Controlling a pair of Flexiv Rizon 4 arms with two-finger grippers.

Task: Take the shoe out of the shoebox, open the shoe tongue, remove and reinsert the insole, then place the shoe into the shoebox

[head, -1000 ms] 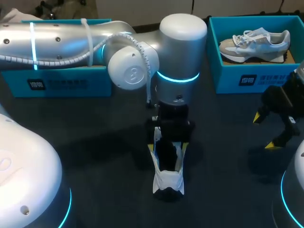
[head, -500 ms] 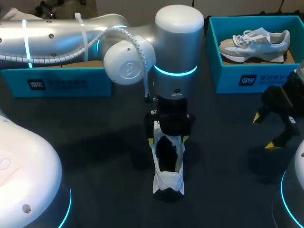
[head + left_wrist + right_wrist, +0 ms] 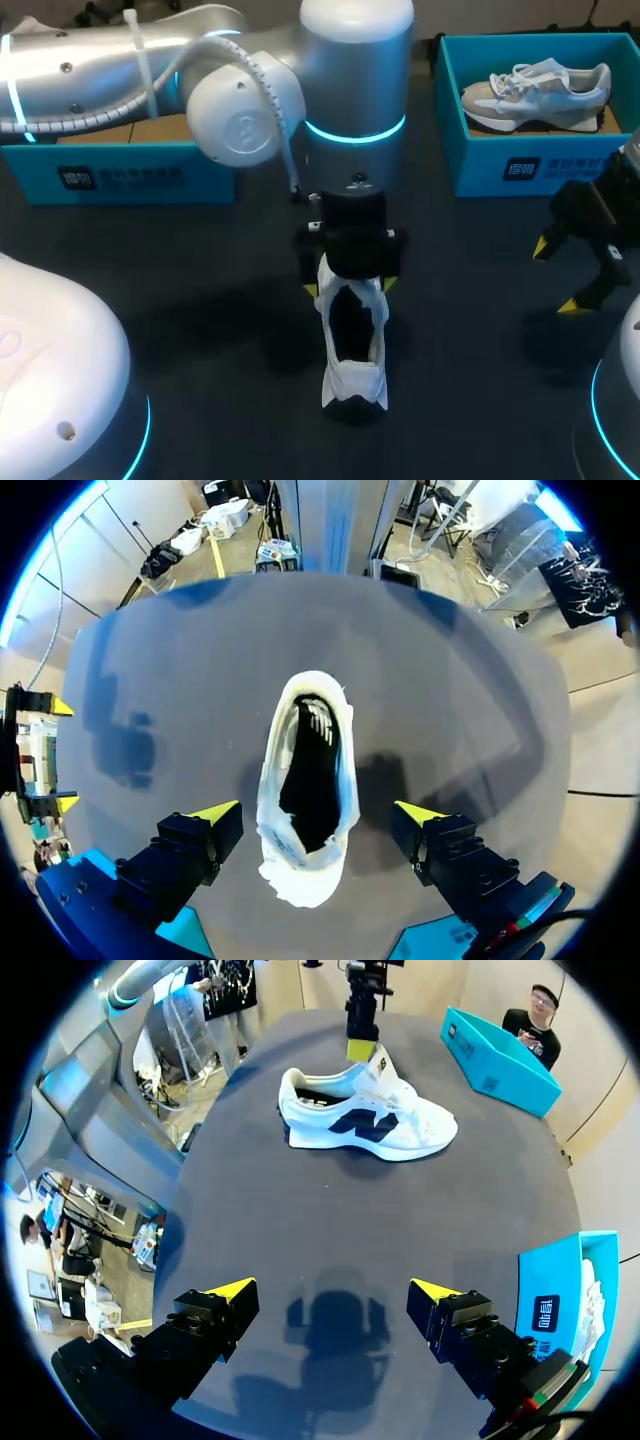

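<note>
A white shoe (image 3: 352,350) with black side marks stands on the dark table (image 3: 200,300), also seen as the shoe (image 3: 365,1120) from its side. Its mouth gapes wide, and the inside of the shoe (image 3: 310,780) is dark. My left gripper (image 3: 350,288) hangs over the shoe's far end. The left gripper (image 3: 318,812) is open, with one finger on each side of the shoe and clear of it. My right gripper (image 3: 565,275) stands open at the table's right, holding nothing. The right gripper (image 3: 335,1290) is well short of the shoe.
A blue shoebox (image 3: 480,160) at the back right holds a grey shoe (image 3: 540,88). Another blue shoebox (image 3: 120,175) stands at the back left, partly behind my left arm (image 3: 250,110). Bare table lies between the shoe and my right gripper.
My left arm has risen, lifting its open gripper from around the shoe. The shoe and my right arm have stayed put.
</note>
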